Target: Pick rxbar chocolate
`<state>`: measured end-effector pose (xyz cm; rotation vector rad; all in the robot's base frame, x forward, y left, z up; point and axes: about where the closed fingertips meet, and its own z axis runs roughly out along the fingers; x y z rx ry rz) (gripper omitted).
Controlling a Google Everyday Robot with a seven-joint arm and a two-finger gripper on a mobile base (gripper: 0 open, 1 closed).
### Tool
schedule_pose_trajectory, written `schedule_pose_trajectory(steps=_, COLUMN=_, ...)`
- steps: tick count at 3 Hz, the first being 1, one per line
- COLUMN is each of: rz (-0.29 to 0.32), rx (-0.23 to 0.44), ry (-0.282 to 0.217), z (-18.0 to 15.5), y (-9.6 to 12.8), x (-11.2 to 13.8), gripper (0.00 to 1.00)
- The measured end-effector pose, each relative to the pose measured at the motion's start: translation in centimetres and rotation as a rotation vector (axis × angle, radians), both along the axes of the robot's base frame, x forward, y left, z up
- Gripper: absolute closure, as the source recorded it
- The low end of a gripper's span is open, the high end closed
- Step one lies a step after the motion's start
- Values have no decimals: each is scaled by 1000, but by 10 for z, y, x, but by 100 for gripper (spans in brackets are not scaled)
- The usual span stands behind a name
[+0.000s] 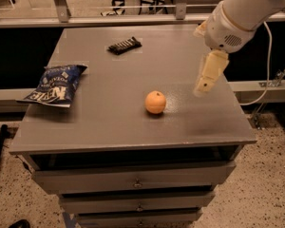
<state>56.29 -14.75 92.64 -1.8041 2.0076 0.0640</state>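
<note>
In the camera view we find the rxbar chocolate [124, 45] lying flat near the far edge of the grey cabinet top [109, 127], slightly skewed, with clear surface all round it. The orange [155, 102] sits nearer the middle and the blue chip bag [54, 83] lies at the left edge, both well apart from the bar. The gripper [203, 87] hangs over the right side of the top, pointing down, above and to the right of the orange and well apart from the bar. It is spread fully open.

We judge the bar to be light and fairly stiff, its wrapper smooth and likely slippery. It is thin and hugs the surface, so there is little height to catch. We would take it across its narrow width near the middle, coming straight down and aligned with its skew, because a grip at one end could let it pivot or slide away.
</note>
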Motion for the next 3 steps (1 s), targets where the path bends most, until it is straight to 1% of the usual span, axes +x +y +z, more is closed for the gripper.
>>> schedule_pose_trajectory(steps=1, rz=27, rx=98, ry=-12, z=-16, y=31, x=56, gripper=0)
schedule_pose_trajectory(steps=2, rz=31, rx=135, ry=-15, z=-22, y=40, x=77, gripper=0)
schedule_pose_trajectory(steps=3, rz=31, rx=135, ry=-15, z=-22, y=40, x=77, gripper=0)
